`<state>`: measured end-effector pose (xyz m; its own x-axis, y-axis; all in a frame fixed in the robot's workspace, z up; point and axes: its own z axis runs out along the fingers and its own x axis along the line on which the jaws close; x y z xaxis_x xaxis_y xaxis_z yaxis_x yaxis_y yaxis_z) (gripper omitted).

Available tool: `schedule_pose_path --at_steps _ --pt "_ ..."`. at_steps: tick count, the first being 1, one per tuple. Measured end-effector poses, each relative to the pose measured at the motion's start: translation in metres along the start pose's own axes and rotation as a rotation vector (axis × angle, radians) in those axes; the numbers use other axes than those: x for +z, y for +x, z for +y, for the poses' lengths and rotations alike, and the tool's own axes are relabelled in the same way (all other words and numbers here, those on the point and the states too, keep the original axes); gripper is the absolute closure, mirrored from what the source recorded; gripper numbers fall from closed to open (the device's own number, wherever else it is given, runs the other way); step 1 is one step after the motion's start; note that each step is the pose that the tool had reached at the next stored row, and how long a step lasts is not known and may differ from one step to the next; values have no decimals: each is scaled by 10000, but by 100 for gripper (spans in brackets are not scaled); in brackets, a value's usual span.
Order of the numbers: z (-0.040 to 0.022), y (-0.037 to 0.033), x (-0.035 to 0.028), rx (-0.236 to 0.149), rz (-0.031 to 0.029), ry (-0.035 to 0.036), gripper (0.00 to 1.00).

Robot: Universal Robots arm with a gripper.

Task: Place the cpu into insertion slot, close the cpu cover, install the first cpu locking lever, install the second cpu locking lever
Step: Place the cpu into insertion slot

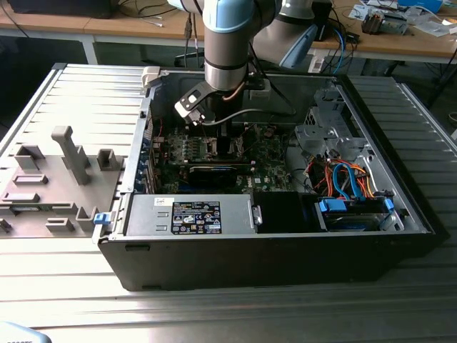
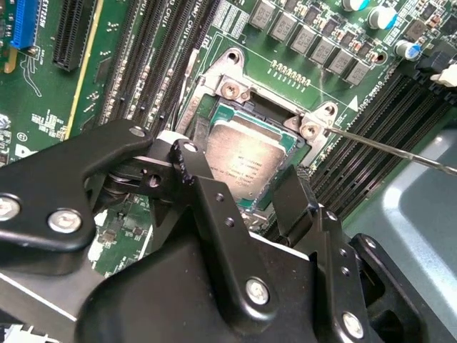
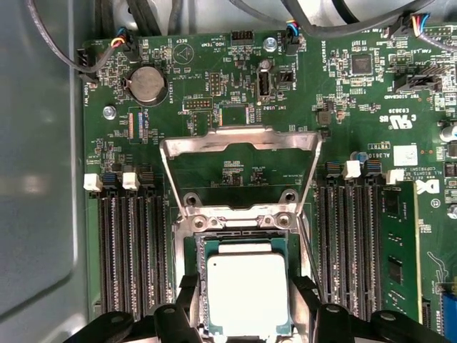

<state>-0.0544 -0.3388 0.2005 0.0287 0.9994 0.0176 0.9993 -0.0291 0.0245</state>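
Note:
The cpu is a flat square chip with a silvery top. It lies level inside the insertion slot, whose silver rim frames it on the green motherboard. My gripper is shut on the cpu, one black finger against each of two opposite sides. In the second wrist view the cpu sits between the same fingers of the gripper. The cpu cover is swung back, away from the slot. A thin locking lever sticks out beside the slot. In the exterior view the gripper reaches down into the case.
Black memory slots flank the socket on both sides, and one memory module is fitted. The open computer case holds a power supply and a drive bay with coloured cables. A grey fixture tray lies outside at the exterior view's left.

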Motion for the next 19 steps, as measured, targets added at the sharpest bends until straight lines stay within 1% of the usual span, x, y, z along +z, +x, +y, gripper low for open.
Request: schedule_pose_path --at_steps 9,10,11,19 --pt "0 -1 -2 -1 -4 2 38" --pt "0 -1 -2 -1 -3 3 40" --pt "0 -1 -2 -1 -2 3 46" --pt "0 -1 -2 0 -2 3 47"
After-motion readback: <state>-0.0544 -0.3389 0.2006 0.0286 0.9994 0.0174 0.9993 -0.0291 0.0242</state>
